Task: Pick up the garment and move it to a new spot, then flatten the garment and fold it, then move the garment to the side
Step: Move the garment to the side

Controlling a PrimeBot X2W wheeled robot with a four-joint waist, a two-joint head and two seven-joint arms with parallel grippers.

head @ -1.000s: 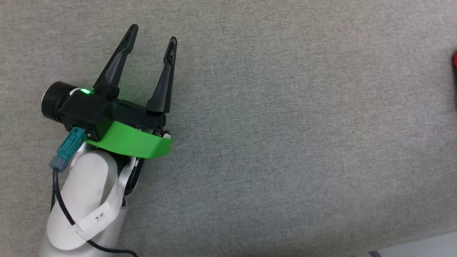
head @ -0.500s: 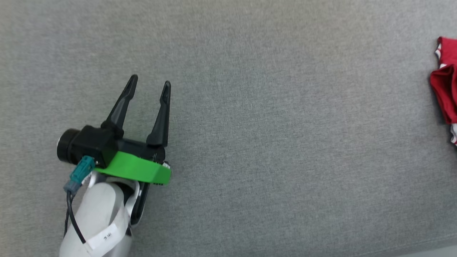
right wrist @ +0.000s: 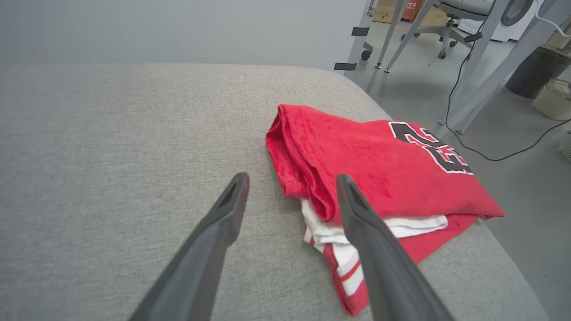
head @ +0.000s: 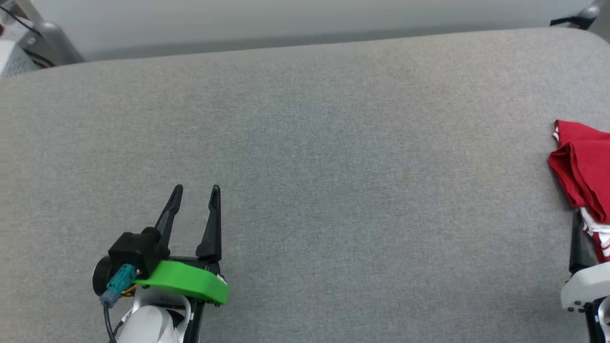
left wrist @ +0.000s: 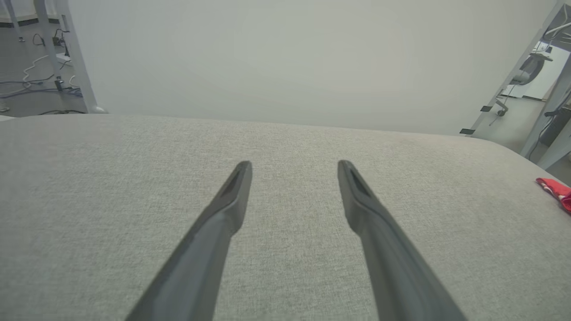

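The garment (right wrist: 379, 165) lies folded in a red bundle near the right end of the grey padded table (head: 333, 166), black numbers (right wrist: 428, 145) on top and a white sleeve (right wrist: 330, 232) sticking out below. In the head view the garment (head: 581, 171) sits at the right edge. My right gripper (right wrist: 292, 180) is open at the bundle's folded edge, its right finger crossing over the cloth and nothing clamped. My left gripper (head: 196, 189) stands open and empty over bare table at the lower left. Its wrist view shows the left gripper (left wrist: 294, 167) and a corner of the garment (left wrist: 555, 191) far right.
The table's rounded far edge (head: 305, 40) runs across the top of the head view, with a pale wall behind it. Past the right end are floor, slanted metal frame legs (right wrist: 482, 58), a cable (right wrist: 490, 156), an office chair (right wrist: 446, 18) and a white basket (right wrist: 553, 100).
The head camera has tilted up and turned right, bringing the table's far edge and the garment into view. My left gripper stays open and empty.
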